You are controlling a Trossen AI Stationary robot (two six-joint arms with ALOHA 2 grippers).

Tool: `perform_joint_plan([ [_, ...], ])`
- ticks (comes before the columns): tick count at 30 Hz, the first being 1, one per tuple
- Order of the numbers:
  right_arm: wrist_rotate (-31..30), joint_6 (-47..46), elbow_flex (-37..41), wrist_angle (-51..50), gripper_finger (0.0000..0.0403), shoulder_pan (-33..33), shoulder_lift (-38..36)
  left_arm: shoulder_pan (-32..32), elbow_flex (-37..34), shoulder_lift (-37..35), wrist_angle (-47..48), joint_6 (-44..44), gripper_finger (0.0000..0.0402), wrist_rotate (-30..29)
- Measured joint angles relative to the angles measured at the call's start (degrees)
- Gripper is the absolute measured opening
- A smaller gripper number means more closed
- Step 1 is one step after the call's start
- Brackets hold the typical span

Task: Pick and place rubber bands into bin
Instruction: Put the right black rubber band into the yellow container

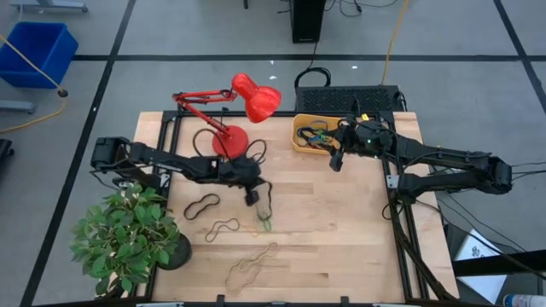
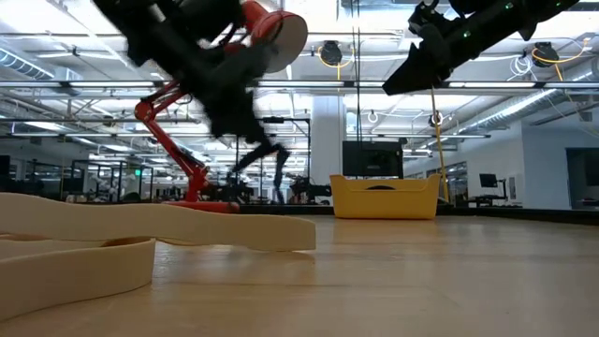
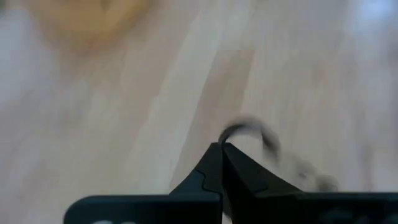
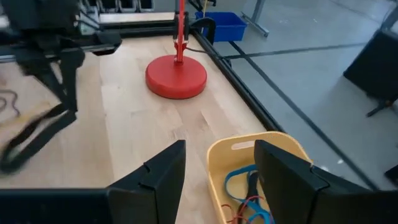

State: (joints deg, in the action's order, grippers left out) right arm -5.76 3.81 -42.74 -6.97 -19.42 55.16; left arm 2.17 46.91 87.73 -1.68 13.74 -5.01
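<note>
- Left gripper (image 1: 260,205) mid-table, fingers pinched tight on a black rubber band (image 1: 265,220), which dangles clear of the wood, prob. for carrying
- Right gripper (image 4: 219,167) fingers spread apart, hanging over the yellow bin (image 1: 300,141) at the table's far edge; several bands already inside
- Black, tan bands (image 1: 202,205) loose on the table nr plant (image 1: 128,234)

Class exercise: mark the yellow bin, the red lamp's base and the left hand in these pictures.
yellow bin (image 1: 298,135), high view, left wall.
red lamp's base (image 4: 176,77), right wrist view, centre of disc.
left hand (image 1: 255,198), high view, between its fingertips, over the table.
</note>
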Motion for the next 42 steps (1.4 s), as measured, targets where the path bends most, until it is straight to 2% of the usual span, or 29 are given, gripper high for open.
perform_joint_plan([
  [5,3.57,-2.23,0.0,0.63,0.0187,0.35,0.02,-0.02,6.44,-1.18,-0.72,-9.23,0.0003,-1.52],
  [15,21.17,-5.31,-0.02,6.53,0.0182,4.7,0.17,-0.33,17.33,-0.79,0.42,-26.33,0.0002,-3.06],
  [23,20.9,-7.59,-0.02,12.64,0.018,9.93,3.0,-0.33,20.07,-0.7,0.14,-30.84,0.0004,-3.11],
  [35,19.16,-10.12,-0.02,28.05,0.0173,11.3,15.07,-1.35,20.16,-0.7,0.12,-31.27,0.0006,-2.54],
  [38,19.97,-13.01,-0.02,31.49,0.0173,11.3,17.51,-1.62,20.16,-0.7,0.13,-31.28,0.0004,-2.54],
  [42,24.25,-16.58,-0.02,35.18,0.0165,11.3,19.72,-1.57,20.16,-0.7,0.2,-31.67,0.001,-3.86],
])
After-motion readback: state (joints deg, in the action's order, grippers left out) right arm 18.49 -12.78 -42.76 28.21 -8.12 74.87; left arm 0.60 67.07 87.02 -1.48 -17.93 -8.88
